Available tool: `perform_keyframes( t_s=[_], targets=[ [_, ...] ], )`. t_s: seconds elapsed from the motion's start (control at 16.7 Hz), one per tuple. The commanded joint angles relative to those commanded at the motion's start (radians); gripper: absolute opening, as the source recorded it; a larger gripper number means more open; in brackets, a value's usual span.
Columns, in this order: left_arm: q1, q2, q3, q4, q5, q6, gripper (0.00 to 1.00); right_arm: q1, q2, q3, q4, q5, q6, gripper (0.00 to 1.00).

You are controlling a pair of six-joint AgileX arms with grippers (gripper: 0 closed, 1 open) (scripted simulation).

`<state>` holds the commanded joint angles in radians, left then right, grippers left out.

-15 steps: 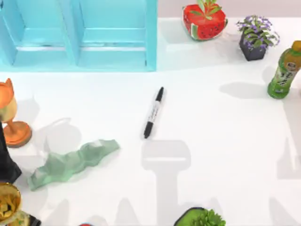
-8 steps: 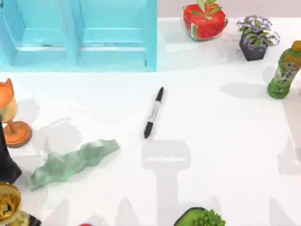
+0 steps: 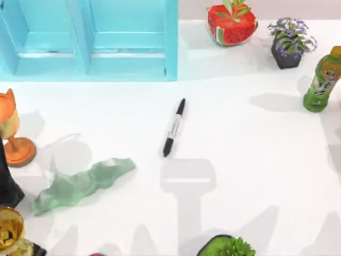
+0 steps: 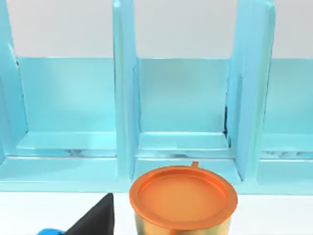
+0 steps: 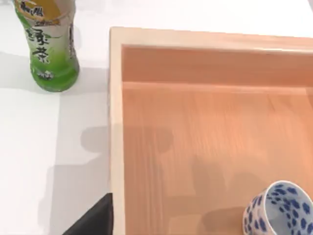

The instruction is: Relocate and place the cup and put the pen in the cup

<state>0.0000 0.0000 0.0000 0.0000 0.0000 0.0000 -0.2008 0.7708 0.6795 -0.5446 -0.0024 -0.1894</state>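
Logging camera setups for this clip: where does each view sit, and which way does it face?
Top view: above the table, looking down at the pen; left claw's tip visible at the left edge.
Left wrist view: on the left arm, facing the blue shelf over the orange goblet.
Right wrist view: on the right arm, looking down into a wooden tray holding the cup.
Shared: top and right wrist views show the green tea bottle; top and left wrist views, shelf and goblet.

Over on the right wrist camera, the cup (image 5: 279, 209), white with blue flecks, lies on its side inside a shallow wooden tray (image 5: 115, 112), near one edge of the shot. Outside the tray's wall, on the white table (image 5: 49, 147), a green tea bottle (image 5: 46, 46) stands upright.
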Motion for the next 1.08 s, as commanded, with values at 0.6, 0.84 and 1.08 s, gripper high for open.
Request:
perform_keyframes(
  t_s=[0.6,0.84,1.08],
  targets=[
    [0.000,0.000,0.000,0.000,0.000,0.000,1.00,-0.221,0.848,0.721,-0.598,0.006,-0.228,1.00],
    [0.000,0.000,0.000,0.000,0.000,0.000,1.00,-0.274,1.053,0.900,-0.739,0.005,-0.278,1.00],
    [0.000,0.000,0.000,0.000,0.000,0.000,1.00,-0.291,1.117,0.957,-0.783,0.004,-0.293,1.00]
  ],
)
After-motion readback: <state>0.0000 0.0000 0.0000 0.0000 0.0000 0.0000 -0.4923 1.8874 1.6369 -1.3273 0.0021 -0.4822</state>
